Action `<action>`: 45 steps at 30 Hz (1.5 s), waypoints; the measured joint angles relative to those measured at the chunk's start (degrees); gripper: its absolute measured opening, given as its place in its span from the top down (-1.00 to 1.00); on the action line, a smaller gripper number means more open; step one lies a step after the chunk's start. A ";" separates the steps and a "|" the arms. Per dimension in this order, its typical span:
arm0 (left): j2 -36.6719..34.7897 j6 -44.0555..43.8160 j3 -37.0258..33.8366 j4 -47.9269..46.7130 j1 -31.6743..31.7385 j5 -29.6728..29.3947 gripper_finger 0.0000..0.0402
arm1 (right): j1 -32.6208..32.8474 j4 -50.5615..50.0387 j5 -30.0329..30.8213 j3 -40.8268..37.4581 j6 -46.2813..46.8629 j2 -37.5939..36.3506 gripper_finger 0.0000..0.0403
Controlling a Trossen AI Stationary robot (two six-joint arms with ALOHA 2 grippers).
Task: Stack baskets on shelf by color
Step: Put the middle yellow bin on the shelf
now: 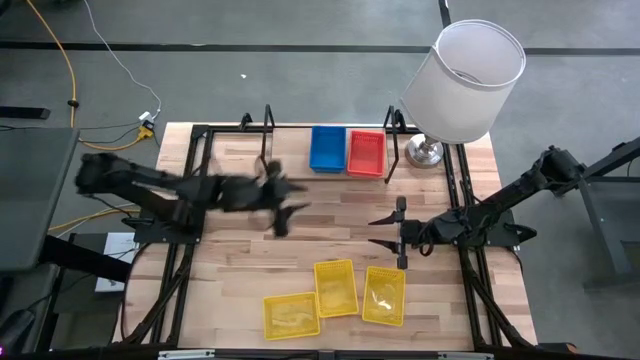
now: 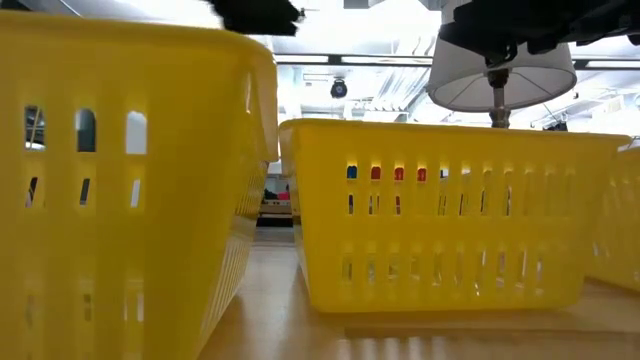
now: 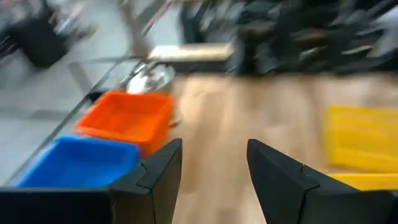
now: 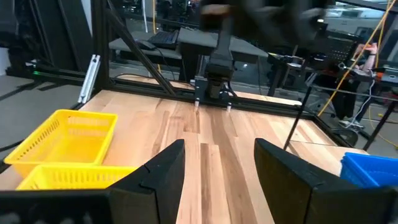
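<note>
A blue basket [image 1: 328, 149] and a red basket [image 1: 366, 153] sit side by side on the shelf [image 1: 392, 146] at the table's far edge, bottoms down. Both also show in the left wrist view, the blue basket [image 3: 81, 163] and the red basket [image 3: 127, 118]. Three yellow baskets [image 1: 336, 288] rest on the tabletop near the front edge, and stand large in the low view [image 2: 440, 210]. My left gripper [image 1: 290, 210] hovers open left of centre, above the table, holding nothing [image 3: 214, 162]. My right gripper [image 1: 375, 232] stands open right of centre, level, also with nothing in it [image 4: 217, 165].
A table lamp with a white shade [image 1: 465, 85] stands at the far right corner, right beside the red basket. Black frame rails run along the table's left and right edges. Bare wood [image 1: 330, 215] lies between the two grippers and between shelf and yellow baskets.
</note>
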 joint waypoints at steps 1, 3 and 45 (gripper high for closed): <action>-2.91 -0.39 -5.93 6.10 -1.88 0.26 0.14 | -0.40 0.42 -0.16 -0.03 0.03 -0.01 0.10; -7.49 -0.68 -16.70 18.89 -5.67 0.35 0.14 | -1.49 1.21 -1.33 -0.03 0.34 -0.01 0.10; -10.23 -4.11 -41.93 57.09 1.31 12.02 0.14 | -20.38 5.80 -6.33 -0.03 6.10 1.57 0.10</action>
